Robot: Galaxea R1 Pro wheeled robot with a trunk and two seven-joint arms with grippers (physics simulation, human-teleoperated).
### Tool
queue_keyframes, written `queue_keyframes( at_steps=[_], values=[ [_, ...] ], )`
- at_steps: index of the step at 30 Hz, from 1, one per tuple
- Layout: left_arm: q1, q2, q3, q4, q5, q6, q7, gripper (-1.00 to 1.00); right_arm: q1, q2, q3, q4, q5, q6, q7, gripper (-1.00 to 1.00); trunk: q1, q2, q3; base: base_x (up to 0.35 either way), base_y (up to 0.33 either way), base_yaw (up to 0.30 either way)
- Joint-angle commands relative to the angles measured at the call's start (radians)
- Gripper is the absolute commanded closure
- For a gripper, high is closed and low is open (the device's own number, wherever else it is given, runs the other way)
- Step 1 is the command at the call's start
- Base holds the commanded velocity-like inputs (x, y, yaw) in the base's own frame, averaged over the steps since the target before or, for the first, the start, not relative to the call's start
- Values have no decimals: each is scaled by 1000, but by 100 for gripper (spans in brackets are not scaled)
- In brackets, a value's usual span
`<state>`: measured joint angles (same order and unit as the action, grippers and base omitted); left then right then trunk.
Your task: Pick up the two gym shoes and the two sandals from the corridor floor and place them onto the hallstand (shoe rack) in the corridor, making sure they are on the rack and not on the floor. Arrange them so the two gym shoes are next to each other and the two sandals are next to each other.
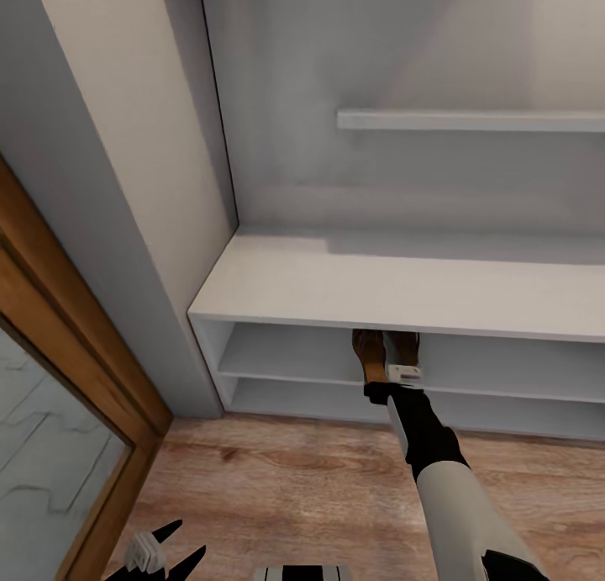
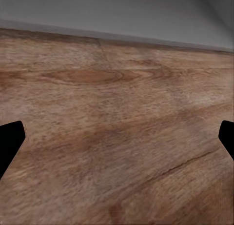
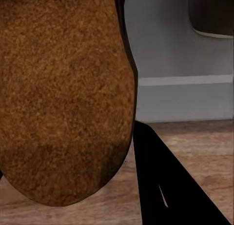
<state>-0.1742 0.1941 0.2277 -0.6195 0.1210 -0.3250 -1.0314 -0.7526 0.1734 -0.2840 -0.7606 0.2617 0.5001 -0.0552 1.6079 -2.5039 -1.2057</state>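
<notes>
Beside the black right gripper point(image 1: 395, 377) the sandal point(image 1: 367, 358) shows a grainy tan-brown footbed edged in dark brown. Around it the hallstand point(image 1: 353, 282) is plain pale grey, shelves and back panel alike. Beneath the black fingers point(image 2: 9, 142) of the left gripper point(image 1: 164, 551) the corridor floor point(image 1: 294, 488) runs light brown, streaked with grain and darker knots. A warm orange-brown wooden frame point(image 1: 76, 329) stands beyond the left gripper.

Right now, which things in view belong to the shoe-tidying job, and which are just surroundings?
Job:
sandal held by the right gripper at the upper shelf
hallstand
corridor floor
left gripper, open, empty

Surroundings:
wood-framed panel
floating shelf
</notes>
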Motion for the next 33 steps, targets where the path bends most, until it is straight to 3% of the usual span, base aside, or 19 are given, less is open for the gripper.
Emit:
queue_keyframes(
  at_steps=[1, 33],
  values=[
    [-1, 0, 1, 1, 2, -5, -4, -100, -1, 1, -3, -2, 1, 5, -3, 100, 0, 0, -1, 247, 94, 0],
    [-1, -1, 1, 2, 2, -8, -4, -100, -1, 1, -4, -2, 1, 6, -3, 100, 0, 0, -1, 113, 0, 0]
  ],
)
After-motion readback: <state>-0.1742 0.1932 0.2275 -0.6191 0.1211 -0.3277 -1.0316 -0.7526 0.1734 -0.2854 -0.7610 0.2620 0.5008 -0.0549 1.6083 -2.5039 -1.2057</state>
